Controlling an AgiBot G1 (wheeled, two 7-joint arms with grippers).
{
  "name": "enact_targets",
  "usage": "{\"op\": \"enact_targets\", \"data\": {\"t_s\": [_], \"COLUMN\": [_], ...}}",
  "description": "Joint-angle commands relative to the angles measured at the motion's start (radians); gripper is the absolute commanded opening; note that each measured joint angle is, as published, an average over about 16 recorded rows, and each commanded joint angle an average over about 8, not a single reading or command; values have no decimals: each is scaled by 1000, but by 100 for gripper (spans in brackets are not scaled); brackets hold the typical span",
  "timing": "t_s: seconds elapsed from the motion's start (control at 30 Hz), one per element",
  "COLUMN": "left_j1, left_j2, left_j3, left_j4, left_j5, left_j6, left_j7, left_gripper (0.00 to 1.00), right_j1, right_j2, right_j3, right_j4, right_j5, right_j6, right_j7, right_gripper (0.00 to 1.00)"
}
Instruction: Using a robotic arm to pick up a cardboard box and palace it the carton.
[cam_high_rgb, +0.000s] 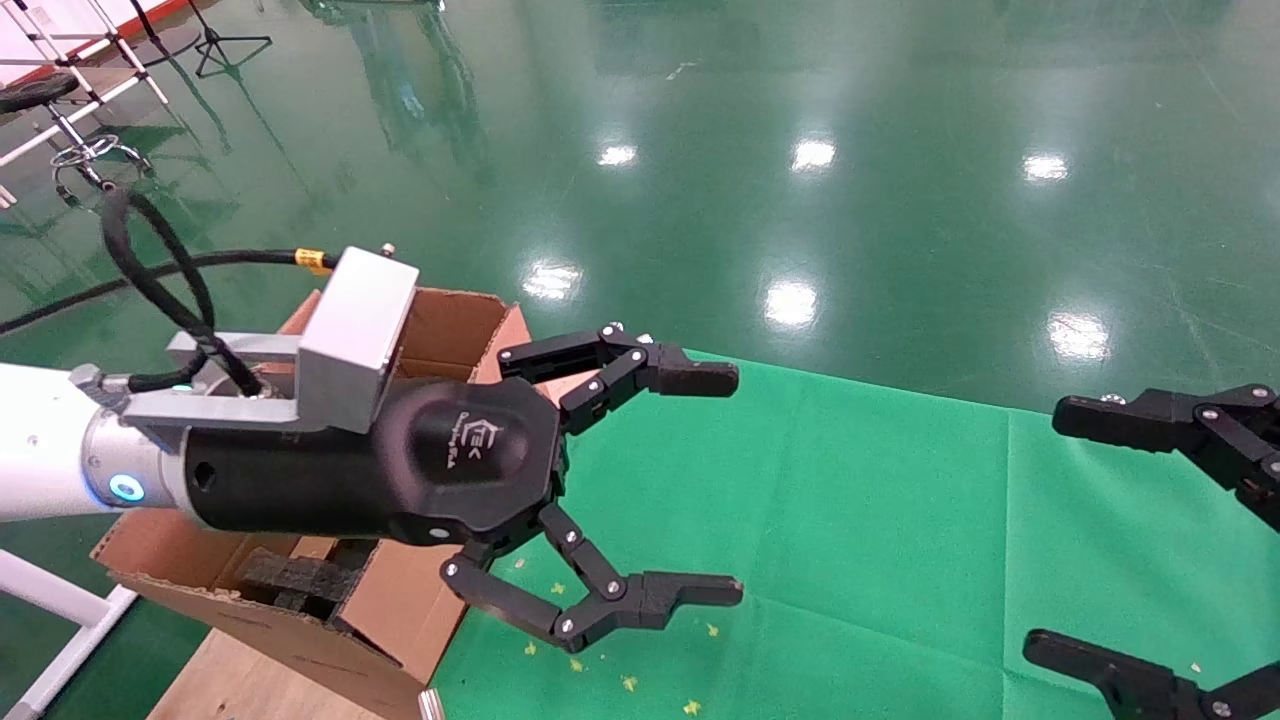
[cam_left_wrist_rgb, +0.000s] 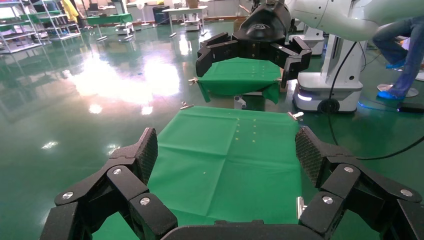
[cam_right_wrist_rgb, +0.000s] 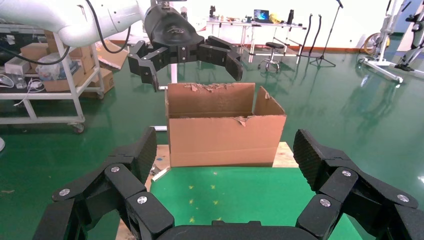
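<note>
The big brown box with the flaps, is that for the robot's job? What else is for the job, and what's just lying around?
For the job:
- large brown corrugated carton with raised flaps
- left claw, open beside it
- the small cardboard box isn't in view

Just there:
- green cloth
- right claw, open, idle
- yellow scraps on the cloth
- white metal shelf cart

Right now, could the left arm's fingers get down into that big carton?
Not as it is now: the gripper points level and must first turn down. The left gripper is open just beside the carton, above its rim, and the raised flaps leave the top open. Nothing sits between them; the right gripper is far off.
</note>
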Motion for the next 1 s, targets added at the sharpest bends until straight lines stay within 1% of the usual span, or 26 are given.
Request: {"op": "enact_targets", "data": {"t_s": [0.03,1.0], "left_j1": [-1,-6], "left_j2": [0,1], "left_j3": [1,4], "left_j4": [2,8], "left_j5": [1,5], "left_j6": [0,1], "left_j7": [-1,-3], "left_gripper": [100,100], "right_j1": [0,0], "right_j2": [0,0], "right_j3": [0,0], "right_j4": [0,0], "right_j5": [0,0], "right_j6": [0,0], "right_j7": [0,0], "right_gripper": [100,100]}}
